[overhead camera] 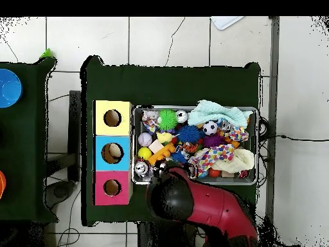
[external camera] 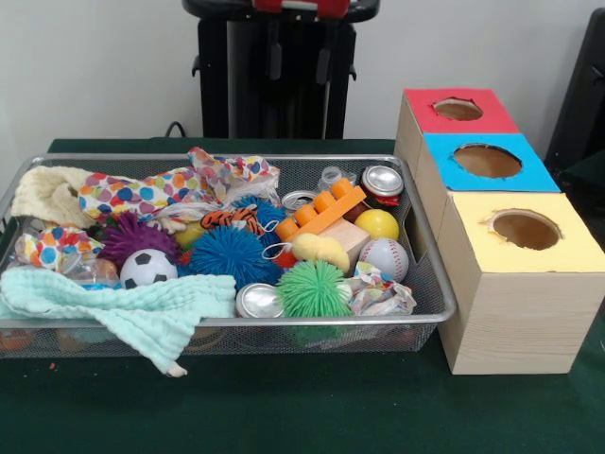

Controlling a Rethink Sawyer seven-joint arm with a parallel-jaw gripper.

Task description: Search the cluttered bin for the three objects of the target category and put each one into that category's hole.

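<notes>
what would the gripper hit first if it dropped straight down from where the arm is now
Unsure: the gripper is hidden under the red and black arm's end, which hangs over the wire mesh bin's rim on the robot's side. Straight down it would likely meet the toys just inside that rim, near the silver can.

Arm shell (overhead camera: 218, 209): I see glossy red casing, rounded, thick.
Joint cap (overhead camera: 172, 198): black dome, at nine o'clock of the red shell.
Pedestal (external camera: 276, 71): black column, red trim on top.
</notes>
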